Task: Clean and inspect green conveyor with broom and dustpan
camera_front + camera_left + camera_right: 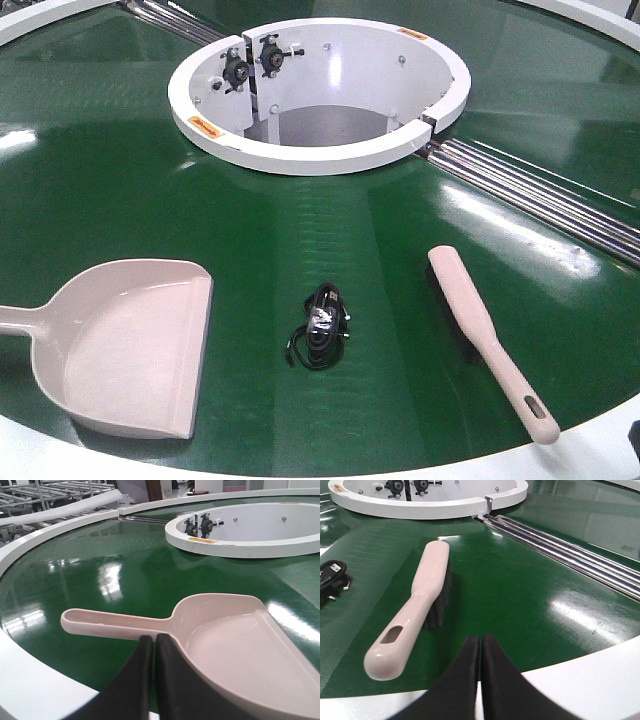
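- Left gripper (pixel 152 640): jaws pressed together, empty; you find the dustpan (pixel 235 645) just ahead, at the green conveyor's (pixel 100 200) near-left rim.
- Right gripper (pixel 480 642): same, empty; broom (pixel 415 615) ahead, at near-right rim.
- Black cable (pixel 320 325) coiled between them.

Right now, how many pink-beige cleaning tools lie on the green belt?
2: the dustpan at near left, the broom at near right, with a coiled black cable between them. None appears hidden.

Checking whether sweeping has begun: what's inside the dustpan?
The dustpan looks bare inside; the black cable coil lies outside it on the green conveyor. Beneath the pan is hidden.
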Robot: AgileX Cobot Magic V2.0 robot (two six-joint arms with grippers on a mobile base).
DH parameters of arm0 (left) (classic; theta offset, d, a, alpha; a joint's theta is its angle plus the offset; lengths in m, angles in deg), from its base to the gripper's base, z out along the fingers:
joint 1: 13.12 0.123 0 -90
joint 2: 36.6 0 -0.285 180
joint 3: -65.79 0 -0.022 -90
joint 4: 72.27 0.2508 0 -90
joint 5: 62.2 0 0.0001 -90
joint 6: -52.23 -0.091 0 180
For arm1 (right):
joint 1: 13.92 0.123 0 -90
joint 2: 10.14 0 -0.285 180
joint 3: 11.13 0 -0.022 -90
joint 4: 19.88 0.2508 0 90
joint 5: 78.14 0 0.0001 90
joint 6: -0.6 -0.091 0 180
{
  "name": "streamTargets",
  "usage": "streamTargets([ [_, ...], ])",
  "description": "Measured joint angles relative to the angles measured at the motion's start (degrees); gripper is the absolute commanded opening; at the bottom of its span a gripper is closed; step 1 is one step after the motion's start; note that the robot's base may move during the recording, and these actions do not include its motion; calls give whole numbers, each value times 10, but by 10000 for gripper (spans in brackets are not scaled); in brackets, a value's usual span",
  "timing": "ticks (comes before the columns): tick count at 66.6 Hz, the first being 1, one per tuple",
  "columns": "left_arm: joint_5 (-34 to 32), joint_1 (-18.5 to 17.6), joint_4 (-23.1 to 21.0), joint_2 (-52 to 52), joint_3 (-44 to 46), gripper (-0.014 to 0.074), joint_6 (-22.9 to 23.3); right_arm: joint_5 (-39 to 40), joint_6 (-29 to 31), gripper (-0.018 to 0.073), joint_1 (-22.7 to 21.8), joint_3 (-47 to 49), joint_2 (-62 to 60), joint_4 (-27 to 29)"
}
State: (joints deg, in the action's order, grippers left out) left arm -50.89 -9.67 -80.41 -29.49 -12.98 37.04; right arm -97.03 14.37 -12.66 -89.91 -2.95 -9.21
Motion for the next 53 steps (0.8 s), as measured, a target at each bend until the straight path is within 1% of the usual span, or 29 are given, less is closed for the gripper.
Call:
streamTargets([
  [53,0,0,0,0,0,-6,0,0,0,-8,0,0,0,0],
])
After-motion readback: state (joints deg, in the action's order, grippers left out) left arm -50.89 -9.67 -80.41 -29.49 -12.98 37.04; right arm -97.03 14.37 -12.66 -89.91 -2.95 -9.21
